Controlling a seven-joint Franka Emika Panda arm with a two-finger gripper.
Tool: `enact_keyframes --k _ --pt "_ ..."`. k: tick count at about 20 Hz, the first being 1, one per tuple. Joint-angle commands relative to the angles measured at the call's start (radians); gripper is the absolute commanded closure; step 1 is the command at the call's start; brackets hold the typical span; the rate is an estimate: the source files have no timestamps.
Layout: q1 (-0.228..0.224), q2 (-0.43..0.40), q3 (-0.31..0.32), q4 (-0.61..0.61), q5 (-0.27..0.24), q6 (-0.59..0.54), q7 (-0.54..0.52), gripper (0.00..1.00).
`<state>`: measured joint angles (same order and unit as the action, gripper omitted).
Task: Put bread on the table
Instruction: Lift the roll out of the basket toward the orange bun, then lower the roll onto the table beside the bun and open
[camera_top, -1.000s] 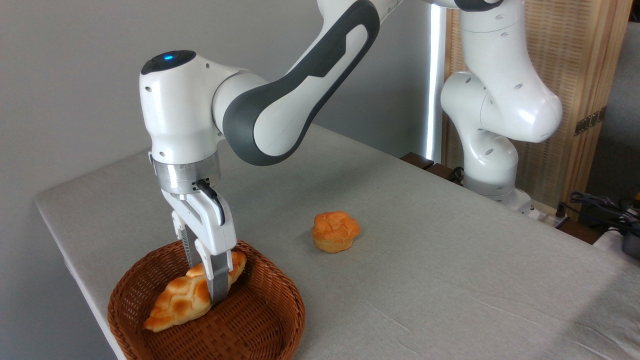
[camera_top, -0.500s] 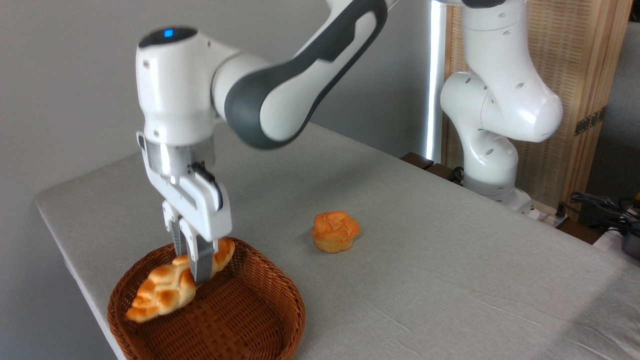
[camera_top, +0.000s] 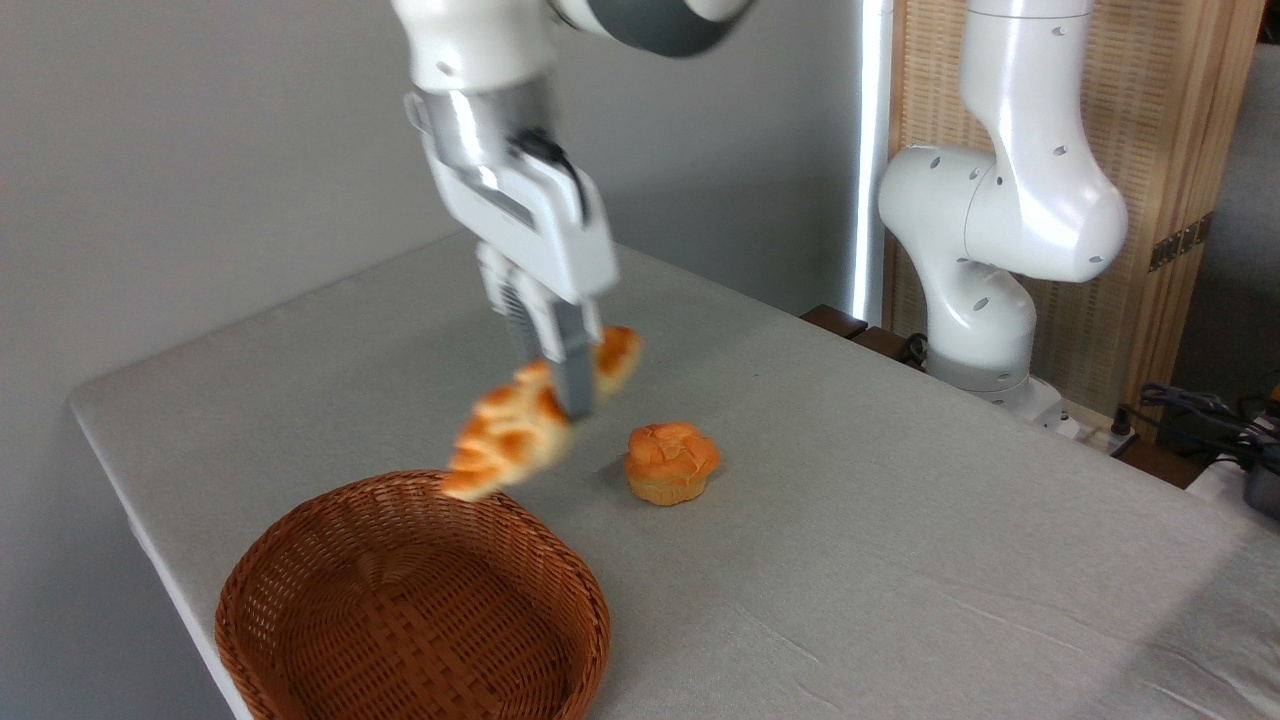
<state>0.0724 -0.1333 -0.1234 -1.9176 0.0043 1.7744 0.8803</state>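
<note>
The long braided golden-orange bread (camera_top: 510, 425) hangs in the air, tilted with its left end low, above the light grey table (camera_top: 900, 520). My gripper (camera_top: 568, 398) is shut on the loaf near its upper right part. The loaf is clear of the brown wicker basket (camera_top: 410, 610), up and to the right of it, just left of the small round orange bun (camera_top: 671, 460).
The wicker basket holds nothing and stands at the table's front left corner. The bun rests on the cloth near the middle. The arm's white base (camera_top: 985, 330) stands at the back right, with cables (camera_top: 1200, 410) at the far right edge.
The gripper has lifted the bread out of the basket and carried it up and to the right. The basket now lies bare; the bun has not moved.
</note>
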Motion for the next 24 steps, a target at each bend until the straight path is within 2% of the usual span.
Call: enact_keyframes --k 1,7,10,11,12,14,16,24 --pt "0.015 -0.074 0.007 -0.161 0.089 0.013 0.085 0.68" --pt "0.015 -0.058 0.007 -0.253 0.190 0.020 0.091 0.66" --pt "0.015 -0.054 0.007 -0.268 0.194 0.022 0.089 0.46" --pt "0.015 -0.052 0.007 -0.270 0.194 0.022 0.088 0.31" --pt "0.015 -0.052 0.007 -0.270 0.194 0.019 0.086 0.12" --pt "0.015 -0.052 0.007 -0.276 0.194 0.014 0.086 0.03" --pt "0.015 -0.051 0.007 -0.276 0.198 0.014 0.086 0.00" --pt "0.018 -0.040 0.007 -0.265 0.209 0.000 0.077 0.00"
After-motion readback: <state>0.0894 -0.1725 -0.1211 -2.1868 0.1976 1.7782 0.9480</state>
